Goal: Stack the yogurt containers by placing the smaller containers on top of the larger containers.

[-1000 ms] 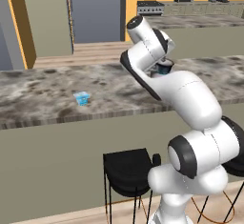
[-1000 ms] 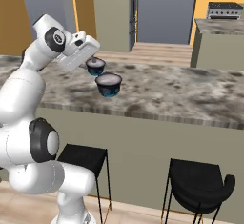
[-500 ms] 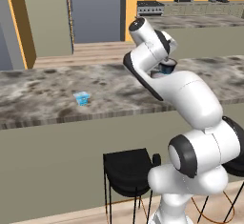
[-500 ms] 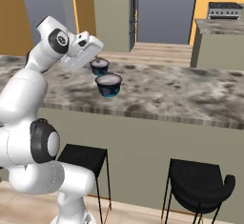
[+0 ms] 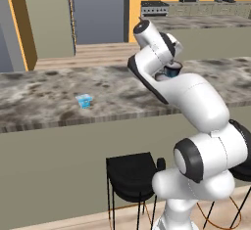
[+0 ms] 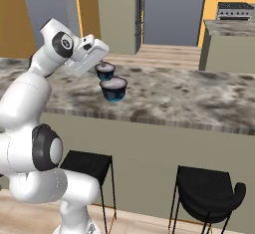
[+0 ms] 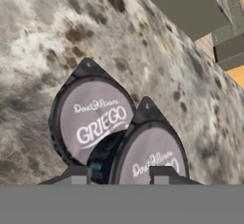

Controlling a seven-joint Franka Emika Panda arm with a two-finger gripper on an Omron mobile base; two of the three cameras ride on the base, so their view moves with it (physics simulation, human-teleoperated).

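Note:
One round dark-blue yogurt cup with a whitish-grey lid stands on the marble counter; my gripper holds another like it in the air close by. In the hand view the near dark cup lies between and partly behind my fingertips, and the other dark cup sits just beyond it. My gripper holds the near cup by its dark side. In the right base view my gripper holds the rear cup, with the front cup beside it. The tiny light-blue cup rests on the counter far to the left.
The counter's front edge runs just below the cups. Black stools stand under the counter overhang. A second counter with appliances lies behind, across a wooden floor.
In the right base view my hand has edged a little to the right, with the dark cup it holds. The light-blue cup has not moved.

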